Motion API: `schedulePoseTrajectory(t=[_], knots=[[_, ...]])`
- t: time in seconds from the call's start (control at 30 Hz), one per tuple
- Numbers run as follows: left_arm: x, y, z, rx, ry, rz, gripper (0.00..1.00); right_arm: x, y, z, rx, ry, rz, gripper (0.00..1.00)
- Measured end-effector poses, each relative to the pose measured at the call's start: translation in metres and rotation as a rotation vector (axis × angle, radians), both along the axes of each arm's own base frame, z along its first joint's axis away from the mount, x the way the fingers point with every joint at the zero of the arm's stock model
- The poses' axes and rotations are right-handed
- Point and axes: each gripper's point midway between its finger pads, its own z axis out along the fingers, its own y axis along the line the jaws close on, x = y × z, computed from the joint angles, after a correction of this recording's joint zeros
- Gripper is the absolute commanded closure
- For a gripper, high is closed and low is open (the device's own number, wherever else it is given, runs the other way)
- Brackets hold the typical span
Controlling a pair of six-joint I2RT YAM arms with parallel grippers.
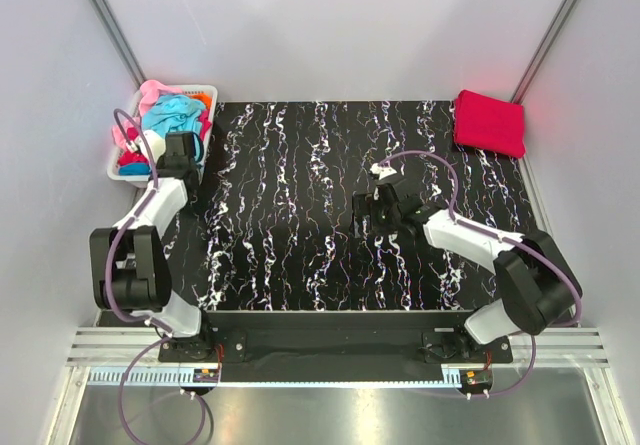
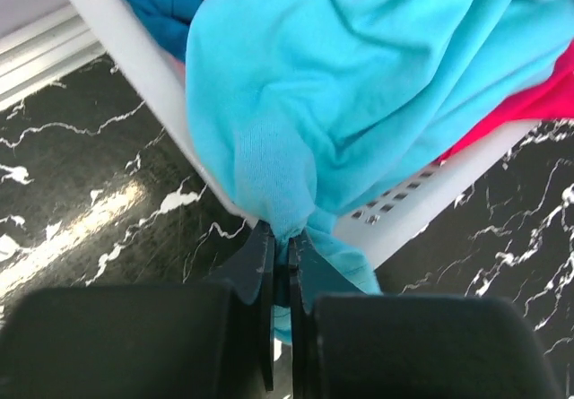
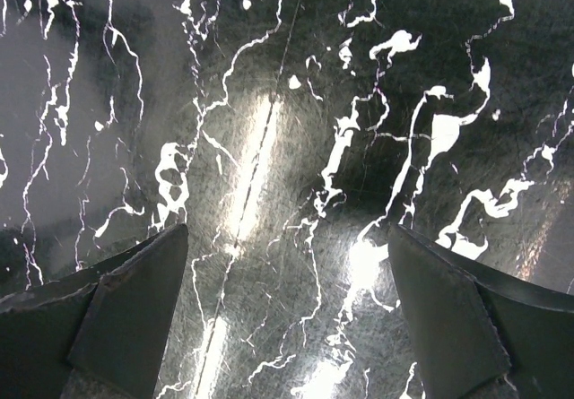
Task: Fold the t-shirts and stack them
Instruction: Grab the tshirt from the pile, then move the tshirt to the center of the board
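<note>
The left hand (image 2: 280,242) is closed tight on a thin tuck of the turquoise shirt (image 2: 359,85), pinching it where the cloth spills over the rim of the basket (image 2: 126,58). The rest of that shirt lies heaped in the basket on top of the other shirts (image 2: 538,103).

The step in hand looks like drawing this shirt out onto the desk (image 1: 290,195). Since the pinch takes so little cloth, I judge a slow lift straight up from the basket is best, until the hem clears the rim. A sideways drag could snag on the slotted wall or tip the light basket. Watch that the shirts underneath do not come up too.

The right hand (image 3: 287,238) hangs wide open and empty over bare desk, well away from the basket, and could take a second corner once the shirt is out. A folded red shirt (image 1: 489,122) lies at the desk corner farthest from the basket.
</note>
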Motion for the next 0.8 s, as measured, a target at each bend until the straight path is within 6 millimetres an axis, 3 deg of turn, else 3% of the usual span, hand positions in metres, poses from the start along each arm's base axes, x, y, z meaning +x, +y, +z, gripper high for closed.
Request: schedulePoseTrajectory(t=[0.1, 0.17, 0.4, 0.57, 0.67, 0.8], knots=[[-0.009, -0.010, 0.006, 0.001, -0.001, -0.031, 1.00, 0.003, 0.002, 0.002, 0.004, -0.004, -0.001, 0.00], [-0.015, -0.025, 0.024, 0.017, -0.023, -0.082, 1.00, 0.005, 0.003, 0.005, 0.008, -0.011, -0.005, 0.00], [-0.024, -0.117, 0.116, 0.075, -0.212, -0.401, 1.00, 0.023, -0.005, 0.021, -0.025, -0.065, -0.095, 0.01], [-0.017, -0.182, 0.171, 0.097, -0.277, -0.673, 1.00, 0.042, -0.036, 0.052, -0.120, -0.153, -0.273, 0.00], [-0.018, -0.254, 0.199, 0.156, -0.287, -0.907, 1.00, 0.049, -0.061, 0.083, -0.141, -0.219, -0.402, 0.00], [-0.053, -0.359, 0.219, 0.227, -0.300, -1.223, 1.00, 0.051, -0.101, 0.127, -0.111, -0.304, -0.580, 0.00]])
